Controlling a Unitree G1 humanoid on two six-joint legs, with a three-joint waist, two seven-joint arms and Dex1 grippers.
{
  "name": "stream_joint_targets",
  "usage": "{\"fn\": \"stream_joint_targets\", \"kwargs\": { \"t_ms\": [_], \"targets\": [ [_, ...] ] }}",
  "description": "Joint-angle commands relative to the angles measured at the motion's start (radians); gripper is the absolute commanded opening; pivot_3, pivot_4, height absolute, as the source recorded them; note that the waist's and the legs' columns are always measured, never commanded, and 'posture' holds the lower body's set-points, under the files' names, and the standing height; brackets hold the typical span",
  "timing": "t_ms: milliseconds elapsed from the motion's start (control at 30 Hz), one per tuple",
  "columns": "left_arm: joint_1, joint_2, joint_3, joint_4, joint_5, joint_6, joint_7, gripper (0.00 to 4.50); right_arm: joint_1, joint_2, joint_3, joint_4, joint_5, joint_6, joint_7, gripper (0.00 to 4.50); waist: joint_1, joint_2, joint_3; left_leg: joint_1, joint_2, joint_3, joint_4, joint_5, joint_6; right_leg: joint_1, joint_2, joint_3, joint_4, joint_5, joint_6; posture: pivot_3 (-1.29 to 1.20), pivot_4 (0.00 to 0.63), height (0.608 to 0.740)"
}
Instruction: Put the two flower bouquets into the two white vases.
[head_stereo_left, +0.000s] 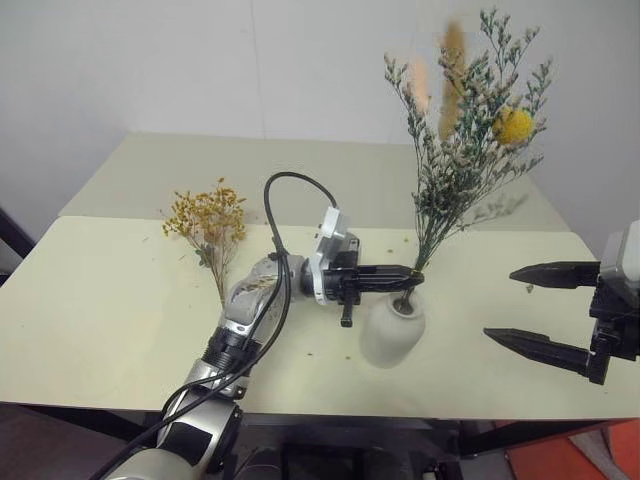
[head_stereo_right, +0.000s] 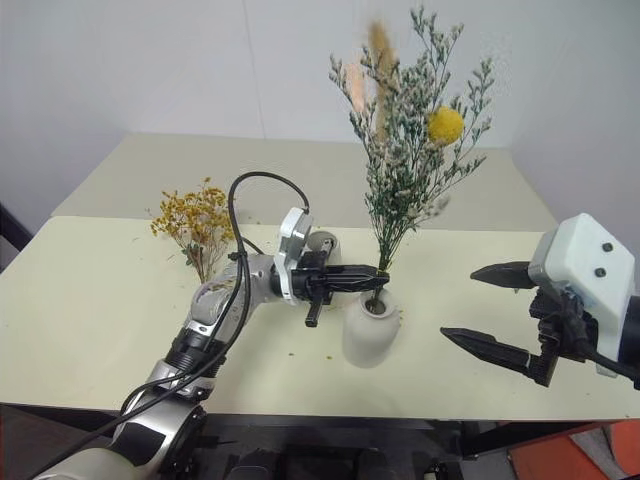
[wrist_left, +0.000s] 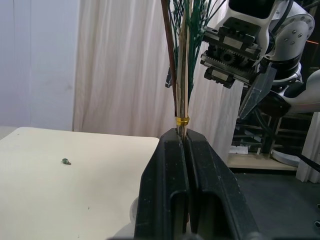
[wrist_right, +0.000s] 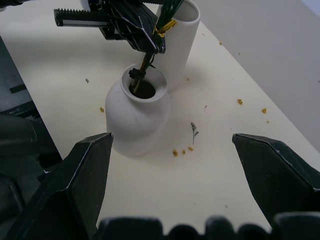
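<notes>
Right gripper (head_stereo_left: 545, 308) hangs spread near the table's front edge while left gripper (head_stereo_left: 400, 272), pinching the grey-green bouquet (head_stereo_left: 462, 130), should drop stems straight down the squat vase (head_stereo_left: 392, 330).

The left end effector (wrist_left: 186, 145) has its two black fingers (wrist_left: 170, 190) pressed together on a bundle of thin stems (wrist_left: 181, 75), which rise straight up from between the tips. A yellow band (wrist_left: 182, 120) wraps the stems just above the fingertips. Green sprigs (wrist_left: 200, 20) fan out higher up. A pale desk (wrist_left: 70, 185) carries a small green scrap (wrist_left: 66, 161) lying well apart from the fingers. A light curtain (wrist_left: 120, 65) hangs beyond the desk. The right end effector (wrist_left: 248, 102) shows near the stems, one dark pointed finger (wrist_left: 255, 95) angled downward beneath its toothed metal body (wrist_left: 230, 57).
</notes>
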Motion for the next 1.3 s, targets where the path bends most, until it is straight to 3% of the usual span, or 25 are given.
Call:
{"fn": "stream_joint_targets", "kwargs": {
  "t_ms": [33,100,400,500,833,1033,1133,1300],
  "targets": [
    [-0.001,-0.007,-0.005,-0.005,0.018,-0.051,-0.013,0.24,0.000,-0.013,-0.035,-0.006,0.005,-0.009,-0.007,4.50,0.000,0.000,0.000,0.000,0.000,0.000,0.000,0.000,0.000,0.000,0.000,0.000,0.000,0.000,0.000,0.00,0.150,0.740],
    [0.006,-0.007,-0.009,-0.004,0.028,-0.072,-0.024,0.69,0.000,-0.013,-0.030,-0.004,0.001,-0.014,-0.009,4.50,0.000,0.000,0.000,0.000,0.000,0.000,0.000,0.000,0.000,0.000,0.000,0.000,0.000,0.000,0.000,0.00,0.150,0.740],
    [0.030,-0.008,0.005,-0.028,0.018,-0.101,-0.049,3.68,-0.008,-0.013,-0.005,0.009,-0.008,-0.041,-0.012,4.50,0.000,0.000,0.000,0.000,0.000,0.000,0.000,0.000,0.000,0.000,0.000,0.000,0.000,0.000,0.000,0.00,0.150,0.740],
    [0.031,0.007,0.007,-0.047,0.014,-0.095,-0.061,4.47,-0.006,-0.011,0.004,0.012,-0.011,-0.051,-0.015,4.50,0.000,0.000,0.000,0.000,0.000,0.000,0.000,0.000,0.000,0.000,0.000,0.000,0.000,0.000,0.000,0.00,0.150,0.740],
    [0.019,0.089,0.043,-0.127,-0.003,-0.065,-0.037,4.47,-0.013,-0.019,0.019,0.030,-0.011,-0.068,-0.014,4.50,0.000,0.000,0.000,0.000,0.000,0.000,0.000,0.000,0.000,0.000,0.000,0.000,0.000,0.000,0.000,0.00,0.150,0.740],
    [0.026,0.214,0.076,-0.216,-0.057,-0.004,-0.094,4.47,-0.003,-0.038,0.008,0.071,-0.047,-0.087,0.026,4.50,-0.003,0.000,0.000,0.001,0.001,0.000,0.000,0.000,0.000,0.000,0.001,0.000,0.001,0.000,0.000,0.00,0.150,0.740],
    [0.021,0.250,0.121,-0.248,-0.080,0.013,-0.054,4.47,-0.006,-0.056,-0.014,0.109,-0.077,-0.101,0.061,4.50,0.000,0.000,0.000,0.001,0.001,0.000,0.000,0.000,0.000,0.000,0.000,0.000,0.000,0.000,0.000,0.00,0.150,0.740],
    [0.026,0.318,0.271,-0.332,-0.171,0.125,0.119,4.47,-0.143,-0.121,-0.022,0.244,-0.034,-0.119,0.088,4.50,-0.009,0.001,0.000,0.001,0.001,0.000,0.000,0.000,0.000,0.000,0.000,0.000,0.000,0.000,0.000,0.00,0.150,0.740]
  ]
}}
